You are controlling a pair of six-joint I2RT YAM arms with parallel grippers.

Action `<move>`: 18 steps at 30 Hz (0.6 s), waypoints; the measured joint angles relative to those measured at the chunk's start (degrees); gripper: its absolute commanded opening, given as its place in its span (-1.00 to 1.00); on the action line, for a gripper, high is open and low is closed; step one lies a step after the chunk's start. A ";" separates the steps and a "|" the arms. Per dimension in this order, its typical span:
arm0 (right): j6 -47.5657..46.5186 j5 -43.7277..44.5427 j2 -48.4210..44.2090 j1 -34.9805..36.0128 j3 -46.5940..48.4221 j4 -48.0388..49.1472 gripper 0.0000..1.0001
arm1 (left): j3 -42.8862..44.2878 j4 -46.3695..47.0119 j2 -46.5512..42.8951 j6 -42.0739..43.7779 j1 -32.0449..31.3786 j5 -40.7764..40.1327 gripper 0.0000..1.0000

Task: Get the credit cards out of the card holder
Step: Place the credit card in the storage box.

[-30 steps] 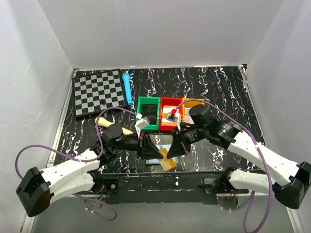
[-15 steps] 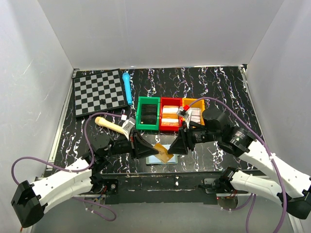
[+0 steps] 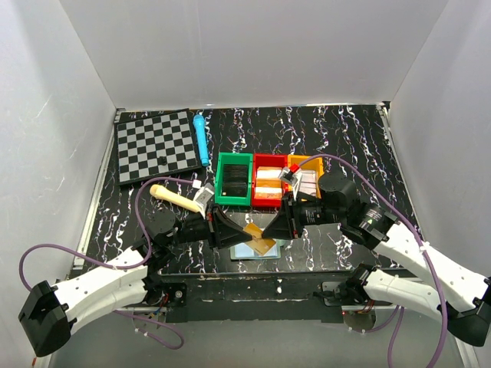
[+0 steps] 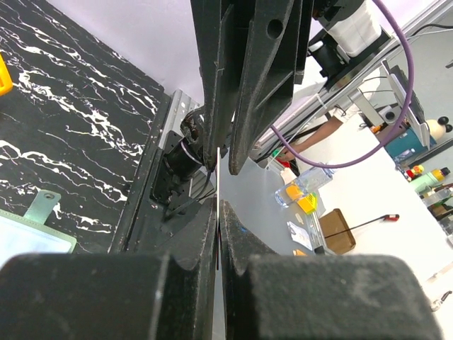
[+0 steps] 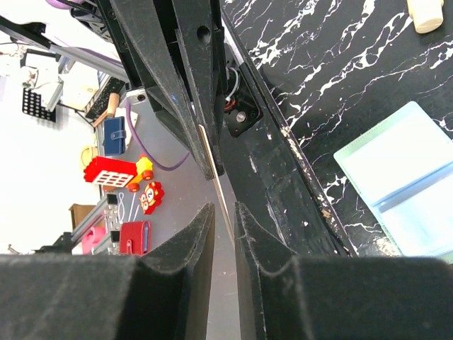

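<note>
Orange card (image 3: pixel 261 241) — was raised off card holder (image 3: pixel 245 251) since a second earlier, one extraction judged done; clamped in shut left tool (image 3: pixel 244 231); right tool (image 3: pixel 268 230) slightly parted, grip undeterminable. Holder was left open at bench (image 3: pixel 345 138) 6 o'clock.

Top view:
- The card holder (image 3: pixel 244 251) lies mostly under the orange card (image 3: pixel 262 244), my left hand (image 3: pixel 242 229) and my right hand (image 3: pixel 266 228). Only a pale near strip of it shows.
- The orange bin (image 3: pixel 298 159) is part-hidden behind my right arm (image 3: pixel 337 201).
- The bin contents are too small to identify.

Left wrist view:
- The card holder (image 4: pixel 28 241) is cut off by the left edge and by my own finger (image 4: pixel 106 297).
- The card (image 4: pixel 218 184) is edge-on, so its face is unreadable.

Right wrist view:
- The card holder (image 5: pixel 403 191) runs off the right edge.
- A cream object (image 5: pixel 428 15) is clipped at the top.
- The card (image 5: pixel 216 170) is again edge-on.
</note>
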 measured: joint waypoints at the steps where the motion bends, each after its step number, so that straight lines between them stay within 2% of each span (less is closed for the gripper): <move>1: 0.07 0.02 0.00 0.00 0.00 0.17 -0.56 | 0.00 0.17 0.00 -0.07 0.00 0.00 -1.00; 5: 0.31 0.00 0.02 -0.07 0.00 1.01 -0.75 | -0.02 0.81 0.00 -0.39 0.00 0.02 -1.00; 7: 0.46 -0.04 0.20 -0.11 0.00 1.16 -0.97 | -0.02 0.96 0.02 -0.42 0.00 0.04 -1.00; 8: 0.61 -0.26 0.26 -0.13 0.00 1.25 -0.97 | -0.04 0.94 0.04 -0.39 0.02 0.02 -0.98; 10: 0.74 -0.66 0.28 -0.17 0.00 1.33 -0.97 | -0.11 0.87 0.17 -0.48 0.04 0.02 -0.47; 11: 0.90 -0.81 0.28 -0.22 0.00 1.36 -0.97 | -0.11 0.85 0.17 -0.39 0.04 0.00 -0.34; 15: 1.29 -0.83 0.17 -0.22 0.00 2.27 -0.97 | 0.24 -3.10 -0.02 0.11 0.02 -1.22 -0.18; 16: 1.33 -0.68 -0.04 -0.22 0.00 2.27 -0.97 | 0.72 -5.46 -0.26 0.57 0.02 -1.95 -0.08; 18: 1.36 0.22 -0.79 -0.42 0.00 2.12 -0.97 | 2.51 -11.02 -1.25 1.64 0.22 -3.78 -0.07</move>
